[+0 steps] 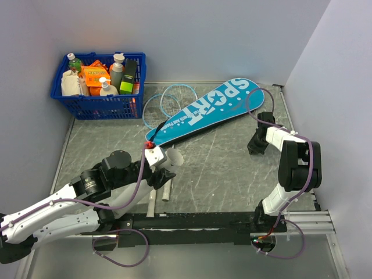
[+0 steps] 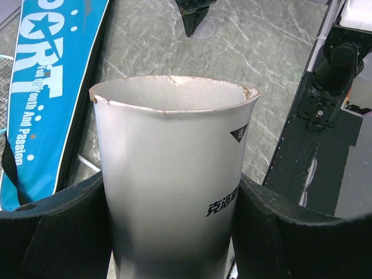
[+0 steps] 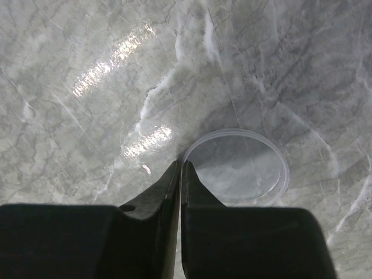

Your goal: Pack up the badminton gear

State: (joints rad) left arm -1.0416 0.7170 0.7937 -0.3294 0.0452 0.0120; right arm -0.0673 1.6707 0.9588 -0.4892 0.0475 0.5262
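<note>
Your left end effector (image 1: 167,165) holds a long white shuttlecock tube by its sides. The black fingers (image 2: 64,226) press on the tube from both sides, spread wide to fit it. The tube has black print on its side, and its rim is a bit torn at the edges. You can see down to the rim, but not what is inside.

Your right end effector (image 3: 181,168) points down at the worktop (image 1: 221,168) on the right side. Its two fingers are pressed together with just a thin line between them. The tips meet right at the edge of a clear round lid (image 3: 238,168) that lies flat on the worktop. You cannot tell if the tips have the lid's edge pinched.

The long blue bag (image 1: 203,110) with "SPORT" on it lies flat in the middle of the worktop, slanting from the far right down to the near left. Its thin end is close to the left end effector.

The two rackets (image 1: 165,102) lie just left of the bag. Their round heads overlap each other, between the bag and the blue basket (image 1: 96,104). Two pale handles (image 1: 167,190) show on the worktop just below the left end effector.

The blue basket sits in the far left corner, full of bottles.
</note>
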